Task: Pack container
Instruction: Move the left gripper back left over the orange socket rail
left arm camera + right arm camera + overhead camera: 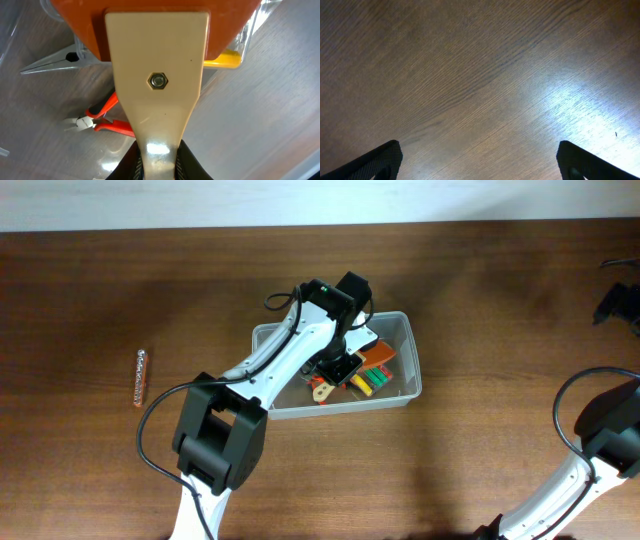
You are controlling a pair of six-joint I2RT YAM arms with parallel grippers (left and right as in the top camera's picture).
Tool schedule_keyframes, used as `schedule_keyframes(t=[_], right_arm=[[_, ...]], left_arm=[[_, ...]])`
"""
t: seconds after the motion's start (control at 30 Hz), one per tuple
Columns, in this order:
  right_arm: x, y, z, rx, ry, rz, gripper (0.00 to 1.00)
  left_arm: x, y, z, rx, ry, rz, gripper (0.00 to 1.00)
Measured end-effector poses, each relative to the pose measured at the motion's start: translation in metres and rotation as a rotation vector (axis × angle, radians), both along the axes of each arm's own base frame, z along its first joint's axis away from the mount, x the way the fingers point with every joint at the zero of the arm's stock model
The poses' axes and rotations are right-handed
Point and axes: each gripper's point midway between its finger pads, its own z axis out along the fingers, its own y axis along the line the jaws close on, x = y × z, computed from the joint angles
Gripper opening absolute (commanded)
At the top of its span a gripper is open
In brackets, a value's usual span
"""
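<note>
The clear plastic container (345, 408) stands at the table's middle. My left gripper (340, 366) reaches down inside it and is shut on a scraper-like tool with a beige shank and a hex nut. In the left wrist view the fingers (159, 165) clamp the shank's narrow end above the container's floor (260, 120). An orange piece (378, 356) also shows in the overhead view. My right gripper (618, 305) is open and empty over bare wood at the far right, its fingertips (480, 160) wide apart.
Inside the container lie red-handled cutters (102, 120), needle-nose pliers (50, 61), a yellow piece (225, 61) and a green-and-red tool (368, 383). A thin brown stick-like tool (141, 376) lies on the table to the left of the container.
</note>
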Motion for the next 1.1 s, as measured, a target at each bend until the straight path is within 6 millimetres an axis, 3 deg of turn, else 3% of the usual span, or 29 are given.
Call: schedule_keyframes(t=[0.13, 0.43, 0.8, 0.97, 1.0, 1.03, 1.07, 1.1], right_arm=[[0.000, 0.000, 0.000, 0.000, 0.000, 0.000, 0.99], [0.000, 0.000, 0.000, 0.000, 0.000, 0.000, 0.99], [0.000, 0.000, 0.000, 0.000, 0.000, 0.000, 0.99], [0.000, 0.000, 0.000, 0.000, 0.000, 0.000, 0.99], [0.000, 0.000, 0.000, 0.000, 0.000, 0.000, 0.99], [0.000, 0.000, 0.000, 0.000, 0.000, 0.000, 0.99], [0.000, 0.000, 0.000, 0.001, 0.000, 0.000, 0.99], [0.000, 0.000, 0.000, 0.000, 0.000, 0.000, 0.99]], left_arm=[[-0.002, 0.001, 0.000, 0.006, 0.009, 0.000, 0.13], [-0.001, 0.001, 0.000, 0.003, 0.005, -0.001, 0.36], [-0.001, 0.000, 0.002, 0.002, 0.004, 0.000, 0.37], [0.010, -0.007, 0.031, -0.023, -0.035, 0.000, 0.40], [0.016, -0.010, 0.044, -0.037, -0.065, -0.001, 0.47], [0.020, -0.011, 0.053, -0.043, -0.087, 0.000, 0.62], [0.025, -0.011, 0.065, -0.046, -0.116, -0.005, 0.87], [0.030, -0.011, 0.075, -0.048, -0.147, 0.002, 0.99]])
